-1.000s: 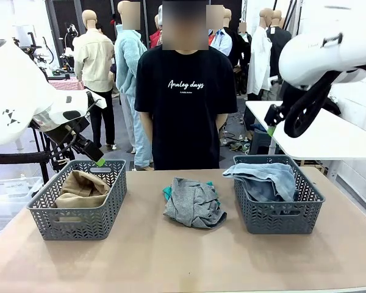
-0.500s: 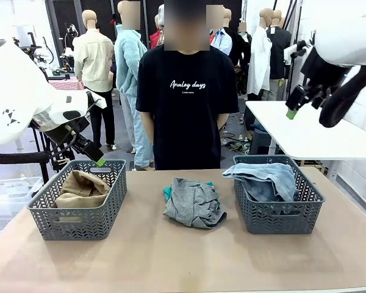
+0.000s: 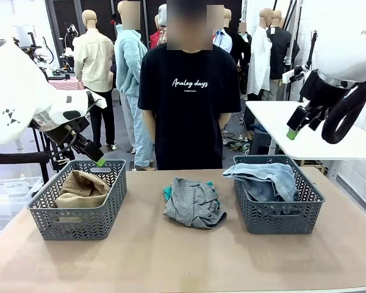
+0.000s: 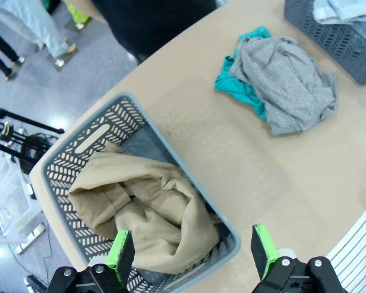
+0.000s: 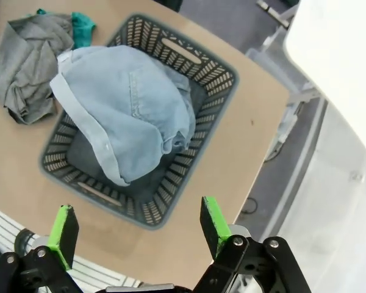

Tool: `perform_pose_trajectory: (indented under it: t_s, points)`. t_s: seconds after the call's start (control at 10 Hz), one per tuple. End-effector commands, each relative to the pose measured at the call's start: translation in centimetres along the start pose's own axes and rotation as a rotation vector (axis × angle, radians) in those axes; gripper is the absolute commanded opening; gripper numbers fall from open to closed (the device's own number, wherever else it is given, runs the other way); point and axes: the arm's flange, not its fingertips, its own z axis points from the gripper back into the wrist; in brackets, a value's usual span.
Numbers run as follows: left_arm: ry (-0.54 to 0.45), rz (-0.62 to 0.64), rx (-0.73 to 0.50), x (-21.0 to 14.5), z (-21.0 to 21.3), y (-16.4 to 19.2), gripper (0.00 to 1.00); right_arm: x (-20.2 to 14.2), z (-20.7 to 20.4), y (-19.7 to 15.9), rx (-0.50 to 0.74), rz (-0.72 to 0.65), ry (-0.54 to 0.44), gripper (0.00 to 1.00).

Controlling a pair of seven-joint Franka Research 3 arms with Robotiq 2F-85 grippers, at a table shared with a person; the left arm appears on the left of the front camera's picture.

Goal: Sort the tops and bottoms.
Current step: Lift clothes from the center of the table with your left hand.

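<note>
Grey tee (image 3: 194,201) and teal tee (image 3: 167,193) lie on the desk (image 3: 171,256) between two baskets (image 3: 79,223), front view. Left wrist: left end effector (image 4: 191,244), released, hangs above the basketed tan top (image 4: 140,213). Right wrist: right end effector (image 5: 137,220), released, hangs above the basketed denim bottoms (image 5: 122,104).

"Analog days" is printed in white on the person's black tee (image 3: 186,116), and "FRAN" is seen on the white right arm (image 3: 348,43).

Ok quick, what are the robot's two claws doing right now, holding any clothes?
Left gripper: open, holding nothing, above the tan top.
Right gripper: open, holding nothing, above the denim bottoms.
</note>
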Motion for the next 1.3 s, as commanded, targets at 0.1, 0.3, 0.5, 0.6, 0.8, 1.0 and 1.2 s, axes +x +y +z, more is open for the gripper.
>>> perform_pose_trajectory:
  t_s: [0.1,0.3,0.5,0.6,0.8,1.0,1.2]
  points:
    - [-0.083,-0.253,-0.025,4.2,1.6,-6.7,1.0,0.0,1.1,0.1,-0.039,-0.008,-0.008,1.0]
    - [-0.086,-0.358,-0.08,7.7,-0.3,-10.4,1.0,0.0,1.1,0.1,-0.039,-0.008,-0.008,1.0]
    - [-0.066,-0.362,-0.104,10.8,-3.7,-12.2,1.0,0.0,1.1,0.1,-0.039,-0.008,-0.008,1.0]
    - [-0.051,-0.34,-0.085,12.0,-6.2,-12.6,1.0,0.0,1.1,0.1,-0.039,-0.008,-0.008,1.0]
    - [0.018,-0.31,-0.081,14.6,-10.7,-12.6,1.0,0.0,1.1,0.1,-0.039,-0.008,-0.008,1.0]
    - [0.103,-0.287,-0.128,15.8,-13.4,-12.6,1.0,0.0,1.1,0.1,-0.039,-0.008,-0.008,1.0]
    - [0.152,-0.245,-0.015,14.2,-13.7,-9.2,1.0,0.0,1.1,0.1,-0.039,-0.008,-0.008,1.0]
